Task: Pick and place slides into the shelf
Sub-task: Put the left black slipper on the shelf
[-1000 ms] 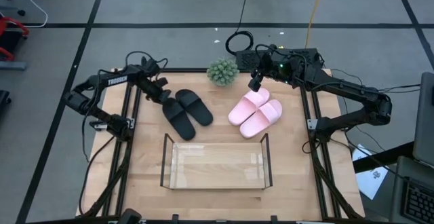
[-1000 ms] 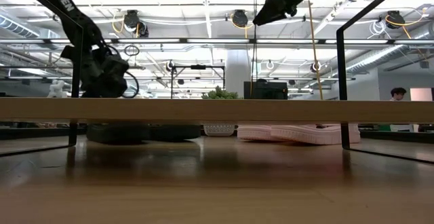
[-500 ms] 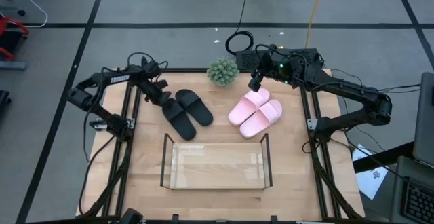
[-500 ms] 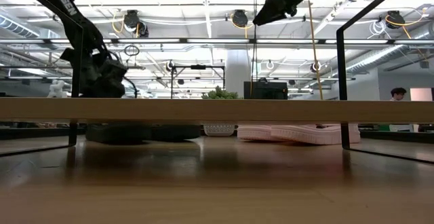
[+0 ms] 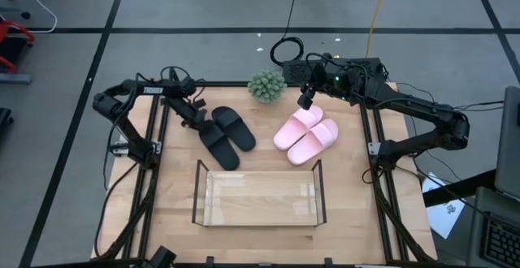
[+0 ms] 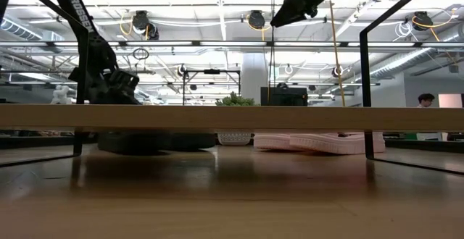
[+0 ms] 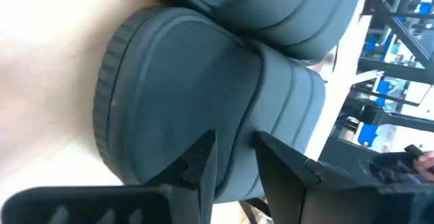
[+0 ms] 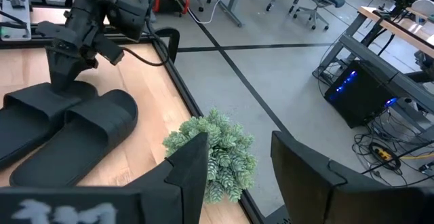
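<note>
The black pair of slides (image 5: 224, 135) lies left of the table's middle, its soles flat on the wood. The pink pair (image 5: 306, 133) lies to its right. The clear shelf (image 5: 318, 193) stands nearer the table's near edge with nothing in it. My left gripper (image 5: 198, 121) hangs low over the far-left end of the left black slide (image 7: 176, 81). Its fingers are slightly open and point down at the slide. My right gripper (image 5: 305, 101) is open, raised high (image 6: 290, 11) over the pink pair's far end. My left gripper's two fingertips (image 7: 203, 157) stand close over the rounded end of the black slide (image 7: 234, 115), coming from above. I cannot tell whether they touch it. The slide lies flat on the table.
A small green plant (image 5: 266, 86) in a white pot stands at the table's far edge between the two pairs, also in the right wrist view (image 8: 213, 149). Black frame rails (image 5: 154, 150) run along the table's left and right sides. Bare wood lies around the shelf.
My left gripper has come down and moved slightly toward the black slides, with its arm's elbow swinging toward the far edge. The left black slide has shifted slightly right and toward the near edge. The pink slides, the shelf and my right arm have kept still.
</note>
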